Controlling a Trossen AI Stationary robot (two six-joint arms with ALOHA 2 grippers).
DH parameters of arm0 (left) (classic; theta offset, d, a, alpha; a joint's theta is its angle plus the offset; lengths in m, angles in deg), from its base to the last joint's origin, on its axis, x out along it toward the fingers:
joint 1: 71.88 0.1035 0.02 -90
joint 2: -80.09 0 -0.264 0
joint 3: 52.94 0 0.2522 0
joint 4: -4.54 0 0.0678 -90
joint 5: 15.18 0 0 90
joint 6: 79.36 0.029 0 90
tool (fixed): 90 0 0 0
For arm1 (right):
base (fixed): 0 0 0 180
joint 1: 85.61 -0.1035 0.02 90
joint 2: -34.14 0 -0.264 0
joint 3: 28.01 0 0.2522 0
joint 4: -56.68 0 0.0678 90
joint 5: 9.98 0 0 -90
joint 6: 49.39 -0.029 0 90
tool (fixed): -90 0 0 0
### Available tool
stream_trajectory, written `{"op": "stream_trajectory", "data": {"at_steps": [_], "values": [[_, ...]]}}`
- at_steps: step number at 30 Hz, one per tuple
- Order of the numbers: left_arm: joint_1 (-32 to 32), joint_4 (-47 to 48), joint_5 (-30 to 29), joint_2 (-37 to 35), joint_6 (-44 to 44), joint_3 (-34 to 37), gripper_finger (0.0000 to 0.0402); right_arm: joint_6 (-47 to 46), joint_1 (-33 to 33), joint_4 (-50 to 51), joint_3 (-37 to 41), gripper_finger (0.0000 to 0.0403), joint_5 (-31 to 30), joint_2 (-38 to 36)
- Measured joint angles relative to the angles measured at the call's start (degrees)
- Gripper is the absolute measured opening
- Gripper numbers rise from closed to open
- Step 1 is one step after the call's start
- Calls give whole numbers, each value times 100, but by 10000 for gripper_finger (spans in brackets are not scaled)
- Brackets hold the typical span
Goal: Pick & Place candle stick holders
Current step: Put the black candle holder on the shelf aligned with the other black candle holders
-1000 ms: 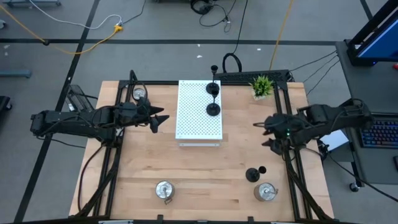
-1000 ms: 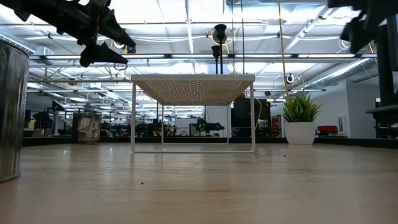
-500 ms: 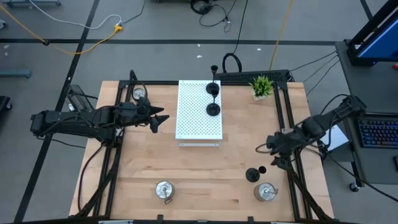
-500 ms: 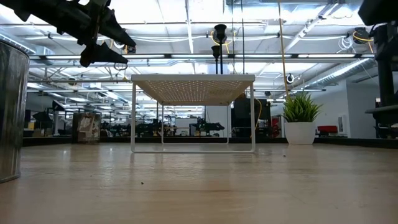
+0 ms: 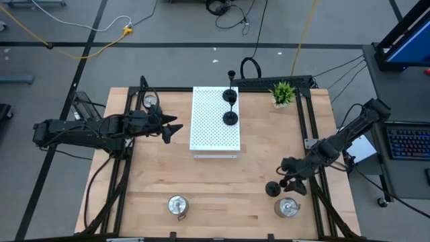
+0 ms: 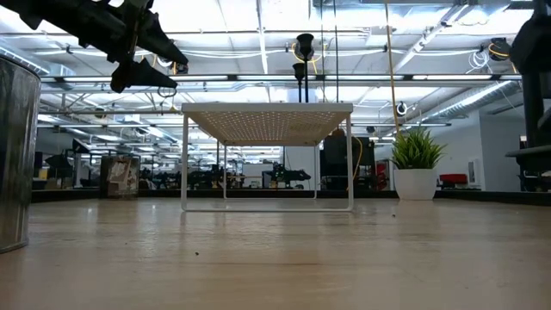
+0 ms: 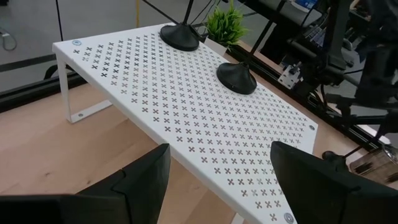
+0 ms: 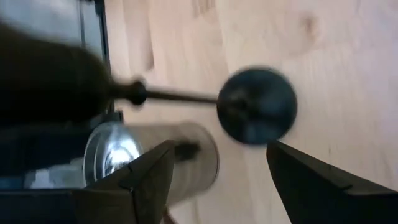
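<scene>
Two black goblet-shaped holders (image 5: 230,96) (image 5: 230,119) stand on their round bases on the white perforated board (image 5: 211,134); they also show in the left wrist view (image 7: 180,37) (image 7: 236,78). A third black holder (image 5: 273,189) stands on the table at the near right, next to a silver holder (image 5: 287,207). Two more silver holders stand at the near left (image 5: 177,205) and the far left (image 5: 151,101). My right gripper (image 5: 285,176) is open and empty just above the third black holder (image 8: 258,112). My left gripper (image 5: 171,128) is open and empty, left of the board.
A small green potted plant (image 5: 283,93) stands at the far right corner. The board stands on legs (image 6: 184,164) above the table. Black frame rails (image 5: 309,128) run along the table's left and right sides. Bare wood (image 5: 222,181) lies in front of the board.
My right gripper has gone toward the table's near edge and down toward the black holder at the near right, staying open.
</scene>
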Motion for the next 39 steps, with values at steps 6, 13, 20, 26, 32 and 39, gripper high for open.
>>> {"op": "stream_trajectory", "data": {"at_steps": [6,13,20,26,32,39], "values": [[-2,0,0,0,-130,0,285,203,0,-473,164,251,-250,-2],[-2,0,1,0,-145,0,285,514,-21,-446,194,251,-752,0],[-2,0,0,0,-145,0,285,638,-22,-475,194,251,-777,2],[-2,0,2,0,-181,0,285,699,-22,-476,194,251,-742,2],[-2,0,2,0,-185,0,285,735,-22,-508,194,251,-615,2],[-2,0,2,0,-185,0,285,1180,-22,-950,194,251,-619,11]]}}
